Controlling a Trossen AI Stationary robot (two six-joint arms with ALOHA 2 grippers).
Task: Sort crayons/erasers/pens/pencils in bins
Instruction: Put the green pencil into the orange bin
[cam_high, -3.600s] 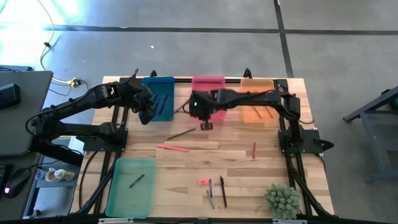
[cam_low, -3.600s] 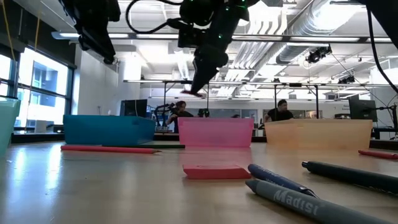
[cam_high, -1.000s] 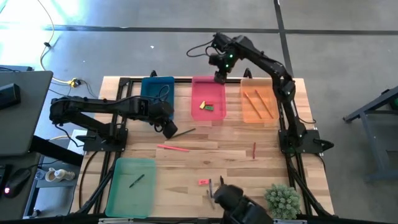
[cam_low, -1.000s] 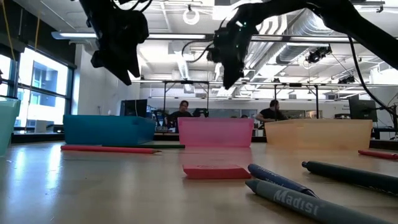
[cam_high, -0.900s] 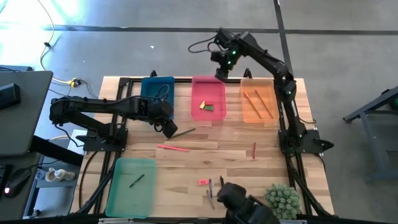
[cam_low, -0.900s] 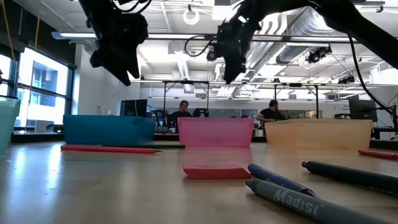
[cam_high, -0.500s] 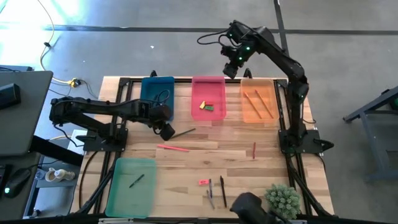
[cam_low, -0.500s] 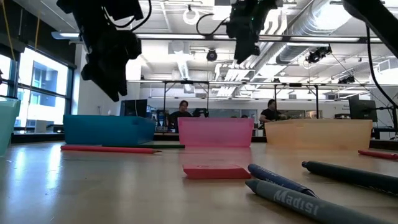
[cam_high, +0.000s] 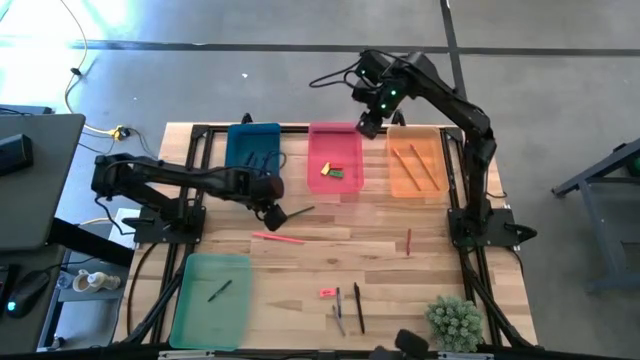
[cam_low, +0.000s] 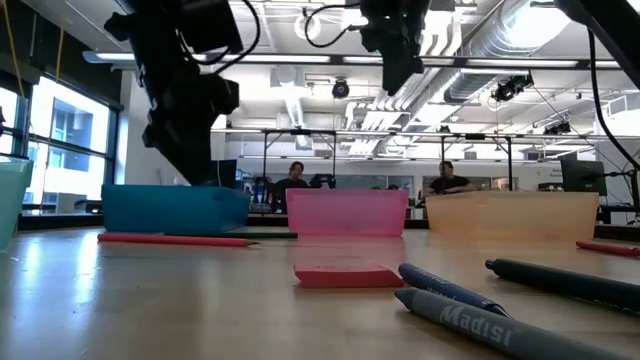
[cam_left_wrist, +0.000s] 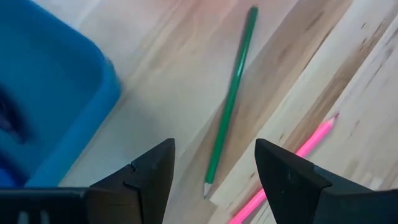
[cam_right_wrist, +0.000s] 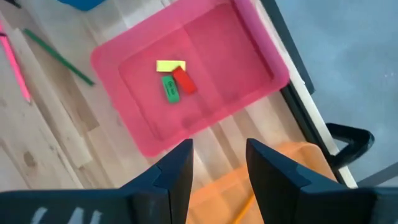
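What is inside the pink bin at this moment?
The pink bin holds three erasers touching each other: yellow, green and red. Nothing covers its floor.

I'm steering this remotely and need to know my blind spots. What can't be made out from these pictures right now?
- Blue bin contents: dark sticks too small in the high view, wall hides them in the low view, blurred in the left wrist view.
- Stick in the green bin: too small to tell its kind.
- Dark green pencil: left claw covers one end in the high view.
- Orange bin: cut off in the right wrist view.
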